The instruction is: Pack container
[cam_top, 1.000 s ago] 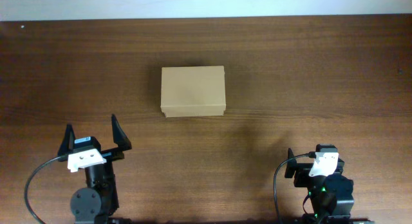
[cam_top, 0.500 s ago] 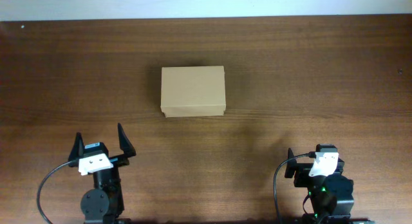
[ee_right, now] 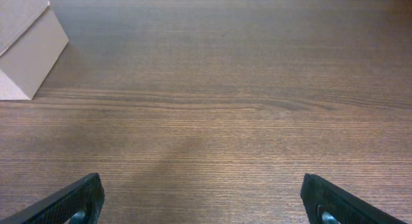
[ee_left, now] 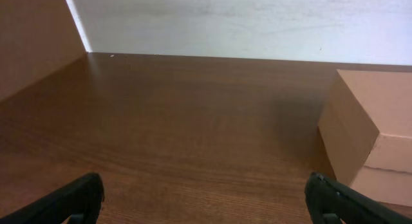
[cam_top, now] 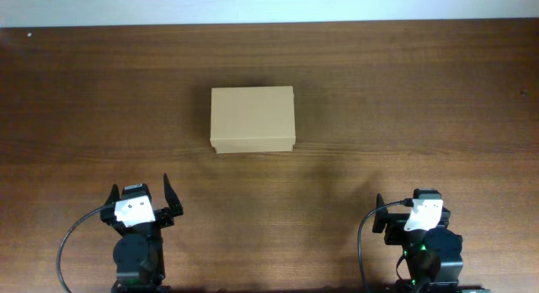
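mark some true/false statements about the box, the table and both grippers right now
1. The small tan rectangular cardboard box lies with its flap lid closed. True.
2. The left gripper is clamped on the box. False: it is open and empty, well apart from the box, near the table's front edge.
3. The right gripper is open and holds nothing. True.
4. Tape rolls lie on the dark brown wooden table beside the box. False: no rolls are in view; only the box lies on the wood.

The closed container (cam_top: pixel 253 119) was the only obstacle on the table (cam_top: pixel 404 91); open wood lay on every side of it.
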